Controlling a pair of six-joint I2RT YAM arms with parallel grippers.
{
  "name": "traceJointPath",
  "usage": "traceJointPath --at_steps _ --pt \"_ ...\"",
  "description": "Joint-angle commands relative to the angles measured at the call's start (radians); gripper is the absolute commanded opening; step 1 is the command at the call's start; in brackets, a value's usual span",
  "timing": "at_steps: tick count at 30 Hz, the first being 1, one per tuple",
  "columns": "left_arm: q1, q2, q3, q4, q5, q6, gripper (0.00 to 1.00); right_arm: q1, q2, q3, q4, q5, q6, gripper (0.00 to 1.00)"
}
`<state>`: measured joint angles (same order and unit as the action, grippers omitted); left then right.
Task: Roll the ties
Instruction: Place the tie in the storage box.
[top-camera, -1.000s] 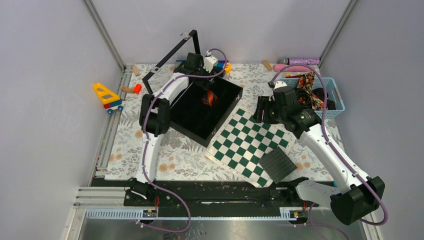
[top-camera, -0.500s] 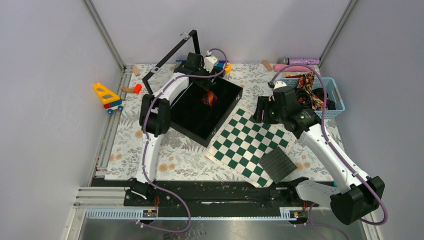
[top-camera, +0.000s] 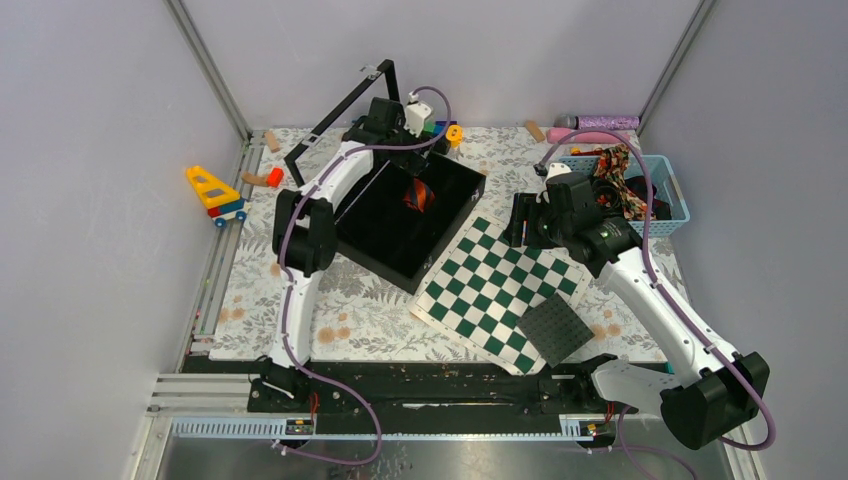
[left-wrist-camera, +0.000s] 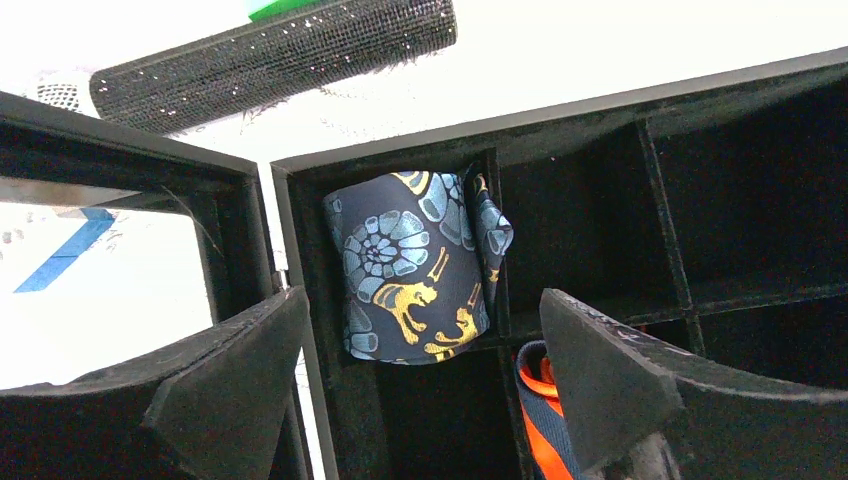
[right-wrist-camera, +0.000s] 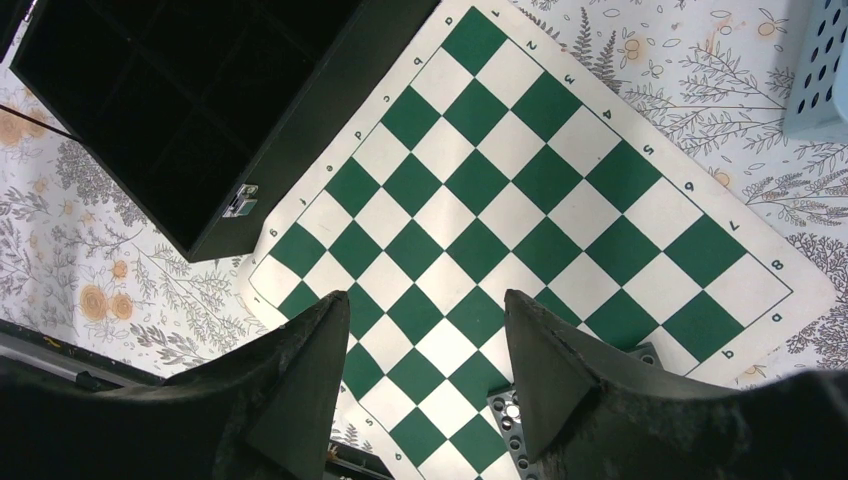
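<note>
Cloth with a pale leaf print (top-camera: 350, 320) covers the table, and its left and near parts give the most open room. A metal rail runs along the left edge and plain walls close the sides. On the cloth stands a black box (top-camera: 390, 235), oblong and divided by thin walls into compartments, with a dark soft lining. Just beside its right corner lies the flat chequered board (top-camera: 497, 285), green and white. A grey studded plate (top-camera: 555, 328) lies over the board's near corner. At the far right is a blue basket (top-camera: 676, 200) of perforated plastic, and loose ties (top-camera: 618, 170) are heaped in it.

The left gripper (left-wrist-camera: 420, 300) hangs over the far corner of the box, released, its fingers wide apart and holding nothing. Under it a navy tie (left-wrist-camera: 410, 265) with a light blue and yellow pattern sits rolled in a corner compartment. A striped tie (left-wrist-camera: 540, 420), orange and dark, is in the compartment diagonal to it. The right gripper (right-wrist-camera: 425, 297) is over the board, also released and empty.
</note>
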<state>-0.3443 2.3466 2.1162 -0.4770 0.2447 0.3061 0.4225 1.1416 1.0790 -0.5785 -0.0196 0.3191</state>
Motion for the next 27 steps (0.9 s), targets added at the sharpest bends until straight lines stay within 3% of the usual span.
traceJointPath --at_steps 1,10,18,23,27 --pt "0.004 -0.105 -0.005 0.034 -0.003 -0.034 0.89 -0.005 -0.025 0.010 0.000 -0.018 0.005 0.66" --pt "-0.001 -0.179 -0.035 0.064 0.010 -0.092 0.86 -0.005 -0.034 0.018 0.001 -0.011 0.010 0.66" --pt "-0.096 -0.288 -0.095 0.119 -0.109 -0.143 0.87 -0.006 -0.059 0.028 0.002 -0.016 0.032 0.66" --pt "-0.135 -0.396 -0.118 0.103 -0.129 -0.342 0.87 -0.009 -0.084 0.035 0.000 0.014 0.056 0.65" --pt "-0.164 -0.563 -0.227 0.103 -0.160 -0.523 0.90 -0.026 -0.112 0.026 -0.035 0.069 0.066 0.65"
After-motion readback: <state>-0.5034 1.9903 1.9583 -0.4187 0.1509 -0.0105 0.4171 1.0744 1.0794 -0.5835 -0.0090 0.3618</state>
